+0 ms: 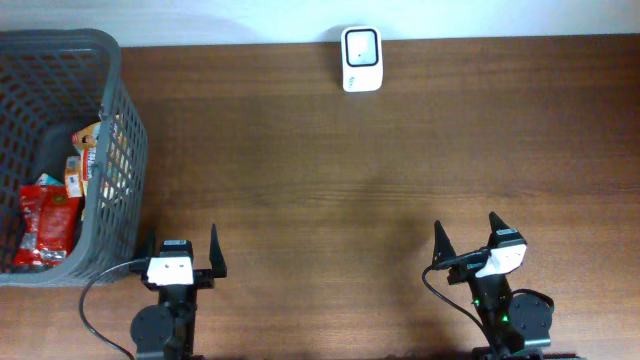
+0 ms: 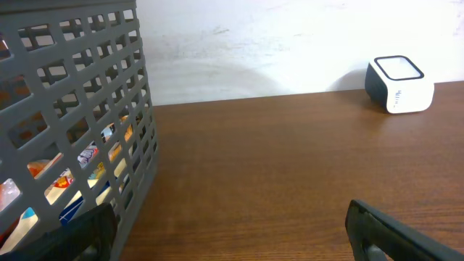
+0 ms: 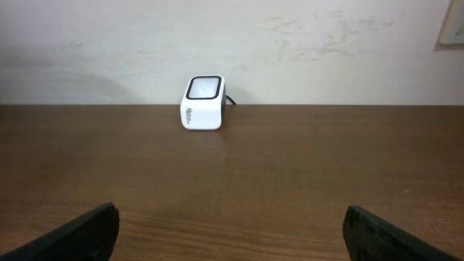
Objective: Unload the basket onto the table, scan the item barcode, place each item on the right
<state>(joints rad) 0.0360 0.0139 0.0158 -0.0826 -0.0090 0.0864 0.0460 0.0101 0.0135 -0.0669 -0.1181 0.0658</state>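
While nothing is in either grip, the brown wooden table (image 1: 330, 170) shows a wide bare stretch between the arms and the far wall. The grey mesh basket (image 1: 125, 110) stands at its left edge, just beside the left gripper (image 1: 182, 240), probably so that this arm can reach in without crossing the table. That gripper and the right gripper (image 1: 466, 225) sit at the near edge, both with jaws spread wide and holding nothing. The white scanner (image 1: 360, 45) stands at the far edge near the middle, close to the wall and well apart from both arms, its dark window facing up, so a barcode likely has to be held over it. The goods to scan, a red packet (image 1: 45, 225) and smaller orange packets (image 1: 75, 172), lie inside the basket; no barcode can be made out.
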